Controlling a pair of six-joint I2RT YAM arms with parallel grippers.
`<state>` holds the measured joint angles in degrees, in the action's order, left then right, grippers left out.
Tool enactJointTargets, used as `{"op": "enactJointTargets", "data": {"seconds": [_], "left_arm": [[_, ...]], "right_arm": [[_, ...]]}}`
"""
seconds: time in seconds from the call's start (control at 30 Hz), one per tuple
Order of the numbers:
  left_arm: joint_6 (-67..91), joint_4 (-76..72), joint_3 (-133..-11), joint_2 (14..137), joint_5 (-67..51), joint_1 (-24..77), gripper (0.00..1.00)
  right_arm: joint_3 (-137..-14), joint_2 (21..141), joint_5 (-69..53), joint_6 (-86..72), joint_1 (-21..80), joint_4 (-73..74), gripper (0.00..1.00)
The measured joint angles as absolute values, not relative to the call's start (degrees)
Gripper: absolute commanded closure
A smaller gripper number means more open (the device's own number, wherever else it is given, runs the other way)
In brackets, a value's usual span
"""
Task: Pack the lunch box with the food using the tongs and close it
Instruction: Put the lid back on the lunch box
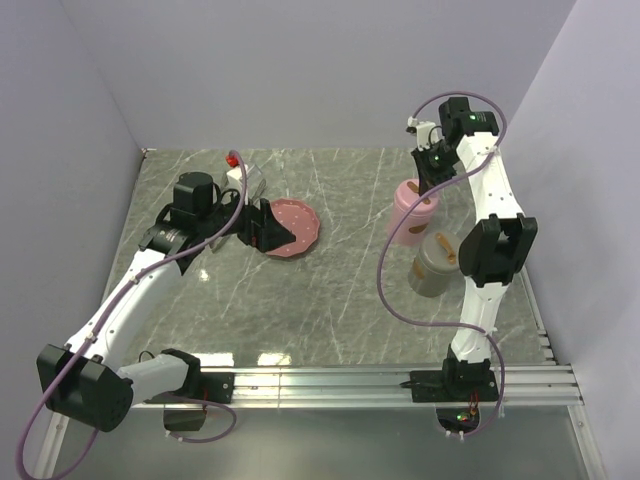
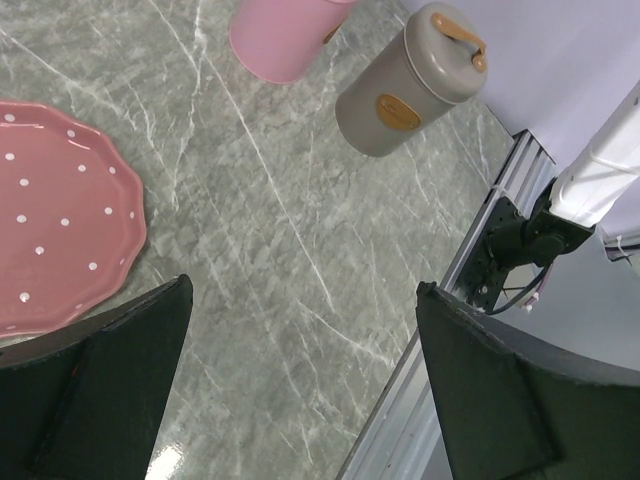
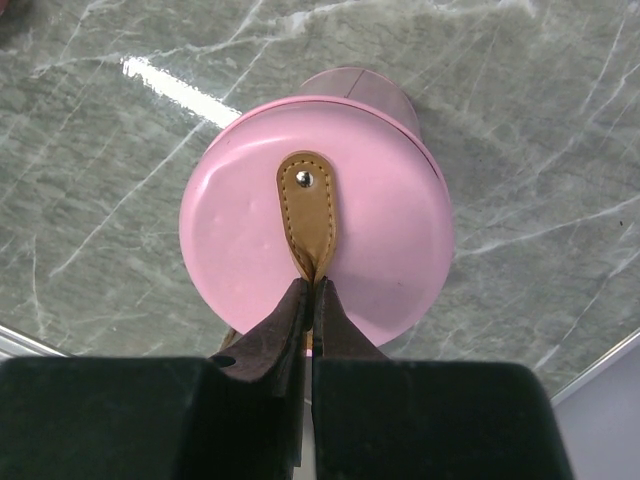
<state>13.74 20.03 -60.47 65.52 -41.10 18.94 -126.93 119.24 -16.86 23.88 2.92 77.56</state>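
Right gripper [image 3: 312,290]: fingers pressed together, pinching the tan leather strap [image 3: 308,200] on top of the pink lid [image 3: 385,240]
Pink lid: directly over the pink tub [image 3: 362,82], whose wall shows just past the lid's far rim; the pictures cannot tell whether it is seated or a touch above
Grey tub [image 2: 395,105]: stands just beside the pink tub near the right arm's base, with its grey lid [image 2: 445,45] already on
Left gripper [image 2: 300,300]: fingers spread wide with nothing between them, hanging over bare marble table [image 2: 300,190] at the edge of the pink dotted plate [image 2: 60,220]
Food: none visible on the plate or the table, so by my reading it is packed inside the tubs
Tongs: not identifiable; a small silver and red object [image 1: 243,178] behind the left arm is too small to name
Done: packing, apparently, and the grey tub closed
Left: settle the pink lid fully and let go of the strap
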Motion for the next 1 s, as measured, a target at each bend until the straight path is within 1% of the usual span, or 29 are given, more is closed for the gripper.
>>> {"op": "enactJointTargets", "data": {"seconds": [0.27, 0.57, 1.0], "left_arm": [[13.58, 20.08, -60.05, 65.52, -41.04, 18.94, 0.00], [13.19, 20.25, -60.05, 65.52, -40.66, 18.94, 0.01], [13.21, 20.49, -59.37, 65.52, -40.66, 18.94, 0.00]], "right_arm": [[-126.80, 119.24, -15.46, 23.68, 4.12, 77.43, 1.00], [-123.42, 118.85, -15.49, 23.70, 4.27, 75.44, 1.00], [-115.33, 113.01, -13.23, 24.58, 3.18, 71.35, 1.00]]}}
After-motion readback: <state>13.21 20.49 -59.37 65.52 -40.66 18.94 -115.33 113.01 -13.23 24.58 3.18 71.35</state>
